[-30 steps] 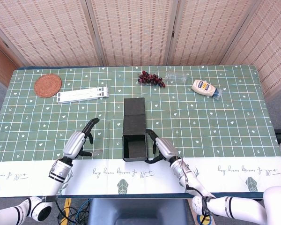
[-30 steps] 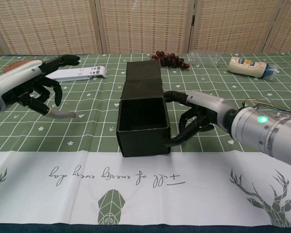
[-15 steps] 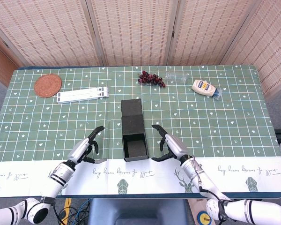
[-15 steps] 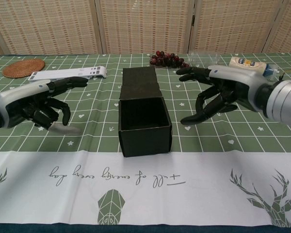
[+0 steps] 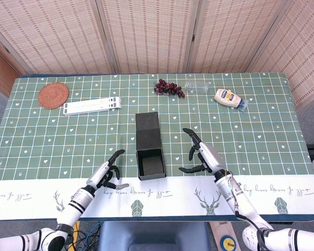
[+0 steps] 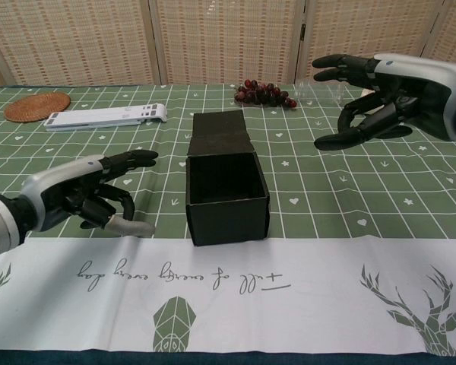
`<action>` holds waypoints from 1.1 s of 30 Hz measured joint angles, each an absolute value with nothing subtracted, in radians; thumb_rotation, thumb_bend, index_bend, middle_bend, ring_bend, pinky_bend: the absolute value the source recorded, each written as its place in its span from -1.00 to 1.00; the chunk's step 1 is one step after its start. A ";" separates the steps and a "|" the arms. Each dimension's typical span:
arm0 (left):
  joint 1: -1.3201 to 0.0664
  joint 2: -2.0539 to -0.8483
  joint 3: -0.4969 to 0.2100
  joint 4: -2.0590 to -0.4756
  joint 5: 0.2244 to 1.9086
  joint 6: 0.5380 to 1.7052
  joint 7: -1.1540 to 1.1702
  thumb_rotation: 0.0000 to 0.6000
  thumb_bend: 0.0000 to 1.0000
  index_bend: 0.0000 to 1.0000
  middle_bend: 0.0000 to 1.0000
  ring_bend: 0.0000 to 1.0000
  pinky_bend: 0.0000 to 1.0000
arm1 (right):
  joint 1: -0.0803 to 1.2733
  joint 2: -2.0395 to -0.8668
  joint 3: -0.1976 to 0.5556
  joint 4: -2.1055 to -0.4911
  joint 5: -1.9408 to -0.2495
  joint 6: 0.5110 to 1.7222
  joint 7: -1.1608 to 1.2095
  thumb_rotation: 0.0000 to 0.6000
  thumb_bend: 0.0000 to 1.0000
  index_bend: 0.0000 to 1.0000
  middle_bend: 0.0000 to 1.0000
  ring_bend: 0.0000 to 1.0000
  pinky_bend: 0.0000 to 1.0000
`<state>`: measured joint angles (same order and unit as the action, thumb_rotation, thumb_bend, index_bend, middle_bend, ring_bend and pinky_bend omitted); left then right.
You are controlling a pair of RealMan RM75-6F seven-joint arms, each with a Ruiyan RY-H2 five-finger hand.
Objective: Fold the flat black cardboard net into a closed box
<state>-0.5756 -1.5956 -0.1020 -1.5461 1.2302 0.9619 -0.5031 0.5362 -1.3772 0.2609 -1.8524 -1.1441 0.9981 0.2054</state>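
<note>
Black cardboard box (image 5: 149,148) sits near the front middle of the table (image 5: 261,141), on the green checked cloth. Its body is formed and open at the top, and the lid flap (image 5: 147,122) lies folded back behind it, away from the robot.

Left hand (image 5: 108,172) hovers low over the cloth just left of the box, apart from it. Its fingers are spread and partly curled, and it grasps nothing.

Right hand (image 5: 204,156) is raised to the right of the box, clear of it. Its fingers are apart and it is released, holding nothing. In the chest view this hand (image 6: 380,95) shows high, at the level of the far table edge.

Along the far side of the table lie a round woven coaster (image 5: 53,94), a white flat stand (image 5: 91,105), a bunch of dark grapes (image 5: 168,87), a clear plastic bottle (image 5: 199,86) and a squeeze bottle (image 5: 229,98).
</note>
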 measured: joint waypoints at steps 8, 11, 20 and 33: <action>-0.578 -1.669 -0.152 -1.542 1.131 0.917 -0.473 1.00 -0.74 -1.00 -1.00 0.12 0.84 | 0.517 -1.363 0.248 -1.851 -1.181 1.012 0.254 1.00 -1.00 -1.00 -0.96 0.20 1.00; -0.583 -1.697 -0.166 -1.518 1.125 0.909 -0.468 1.00 -0.75 -1.00 -1.00 0.12 0.84 | 0.511 -1.359 0.243 -1.848 -1.194 1.018 0.270 1.00 -1.00 -1.00 -0.95 0.20 1.00; -0.610 -1.747 -0.209 -1.447 1.123 0.853 -0.492 1.00 -0.75 -1.00 -1.00 0.12 0.86 | 0.500 -1.357 0.233 -1.835 -1.208 1.026 0.299 1.00 -1.00 -1.00 -0.94 0.20 1.00; -0.639 -1.761 -0.250 -1.394 1.159 0.782 -0.582 1.00 -0.75 -1.00 -1.00 0.11 0.87 | 0.496 -1.363 0.223 -1.815 -1.213 1.023 0.318 1.00 -1.00 -1.00 -0.92 0.20 1.00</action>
<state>-0.6386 -1.7606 -0.2503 -1.3939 1.1586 0.7815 -0.5821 0.4961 -1.3633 0.2228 -1.8151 -1.2134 1.0235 0.3180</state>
